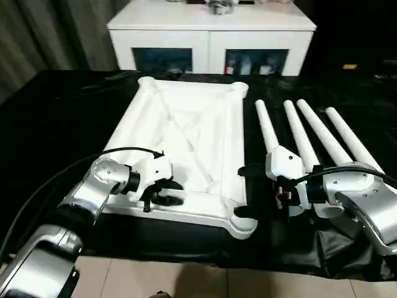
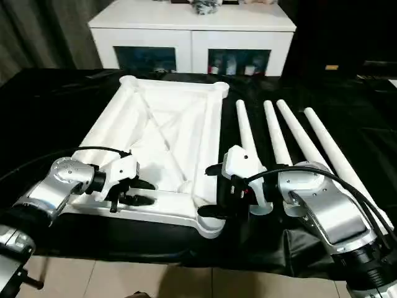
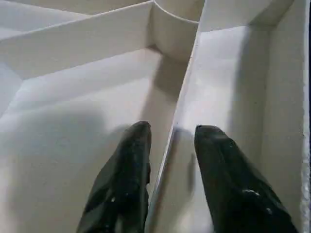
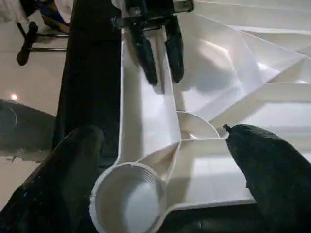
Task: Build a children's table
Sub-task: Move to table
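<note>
The assembly looks barely begun: no leg is fitted. Nearest the robot, the white plastic rectangular tabletop lies underside up on the large black-covered work table, its ribs and round corner sockets open to view.

At the near edge, the left gripper straddles a thin upright rib just inside the rim, its two black fingers apart, one on either side and not yet pinching it. At the near right corner, the right gripper has its fingers spread wide around the empty near right socket.

Just right of the tabletop, four long white tapered tubular legs lie side by side on the black cover, running away from the robot, none picked up.

Beyond stands a white cabinet with dark glass doors.

All four legs remain to be seated.
</note>
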### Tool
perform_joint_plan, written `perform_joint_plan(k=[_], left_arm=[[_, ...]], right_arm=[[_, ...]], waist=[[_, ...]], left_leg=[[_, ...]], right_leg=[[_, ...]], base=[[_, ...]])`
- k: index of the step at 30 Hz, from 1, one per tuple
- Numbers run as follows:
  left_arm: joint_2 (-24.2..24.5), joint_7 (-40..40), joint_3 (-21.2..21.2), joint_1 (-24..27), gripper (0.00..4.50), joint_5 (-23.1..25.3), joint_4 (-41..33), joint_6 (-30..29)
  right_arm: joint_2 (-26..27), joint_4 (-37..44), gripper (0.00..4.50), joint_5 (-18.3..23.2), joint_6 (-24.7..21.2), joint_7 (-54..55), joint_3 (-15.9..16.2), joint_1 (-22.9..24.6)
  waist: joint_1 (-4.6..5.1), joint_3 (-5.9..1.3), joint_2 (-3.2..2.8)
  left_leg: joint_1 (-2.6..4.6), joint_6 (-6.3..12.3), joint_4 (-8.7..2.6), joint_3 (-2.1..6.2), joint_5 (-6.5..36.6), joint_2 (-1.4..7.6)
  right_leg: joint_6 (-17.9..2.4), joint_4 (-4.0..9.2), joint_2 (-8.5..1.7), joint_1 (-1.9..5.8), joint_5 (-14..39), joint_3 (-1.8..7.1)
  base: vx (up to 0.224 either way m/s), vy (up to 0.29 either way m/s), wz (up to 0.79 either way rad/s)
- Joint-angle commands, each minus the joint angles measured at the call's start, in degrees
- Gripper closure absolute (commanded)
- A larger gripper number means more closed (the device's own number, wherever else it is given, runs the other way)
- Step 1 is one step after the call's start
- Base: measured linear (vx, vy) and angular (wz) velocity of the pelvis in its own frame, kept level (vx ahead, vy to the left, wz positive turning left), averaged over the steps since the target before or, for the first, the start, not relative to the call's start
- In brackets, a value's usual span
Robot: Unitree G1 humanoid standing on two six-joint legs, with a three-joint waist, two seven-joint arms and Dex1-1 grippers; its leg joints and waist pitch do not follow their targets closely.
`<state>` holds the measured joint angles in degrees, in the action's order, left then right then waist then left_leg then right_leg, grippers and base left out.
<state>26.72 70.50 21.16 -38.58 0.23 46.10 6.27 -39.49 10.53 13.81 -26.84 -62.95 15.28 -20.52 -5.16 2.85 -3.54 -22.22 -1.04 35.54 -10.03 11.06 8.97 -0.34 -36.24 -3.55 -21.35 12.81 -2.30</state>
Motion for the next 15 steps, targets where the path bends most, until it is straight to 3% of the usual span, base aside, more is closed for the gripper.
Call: perform_joint_plan(k=[1, 8, 15], left_arm=[[0.17, 0.67, -0.14, -0.82, 3.15, 0.86, 0.84, 0.24], [-0.82, -0.52, -1.39, -2.09, 3.69, 0.96, 4.21, 1.62], [-0.39, -1.46, -1.37, -2.16, 4.28, 1.81, 4.67, 1.09]], right_arm=[[-0.30, 0.86, 0.00, -0.41, -0.30, -0.50, 0.46, -0.65], [-0.27, 0.21, 0.00, -0.58, -0.26, -0.64, 0.55, -1.13], [0.45, -0.09, 0.00, -0.73, -0.14, 0.09, 1.20, -1.50]], waist=[[-0.06, -3.75, 0.16], [-0.16, -3.95, 0.33], [0.26, -3.68, 0.31]], left_leg=[[1.84, 0.19, -4.88, 1.95, 12.68, 4.84], [1.56, 1.68, -4.54, 1.83, 9.92, 4.69], [1.26, 0.95, -4.99, 2.09, 11.68, 4.78]], right_leg=[[-16.17, 3.75, -5.75, 1.75, 1.20, 2.81], [-16.30, 3.58, -5.80, 1.89, -1.96, 2.76], [-15.78, 3.79, -5.89, 2.13, 1.42, 2.68]], base=[[0.000, 0.000, 0.00], [0.000, 0.000, 0.00], [0.000, 0.000, 0.00]])
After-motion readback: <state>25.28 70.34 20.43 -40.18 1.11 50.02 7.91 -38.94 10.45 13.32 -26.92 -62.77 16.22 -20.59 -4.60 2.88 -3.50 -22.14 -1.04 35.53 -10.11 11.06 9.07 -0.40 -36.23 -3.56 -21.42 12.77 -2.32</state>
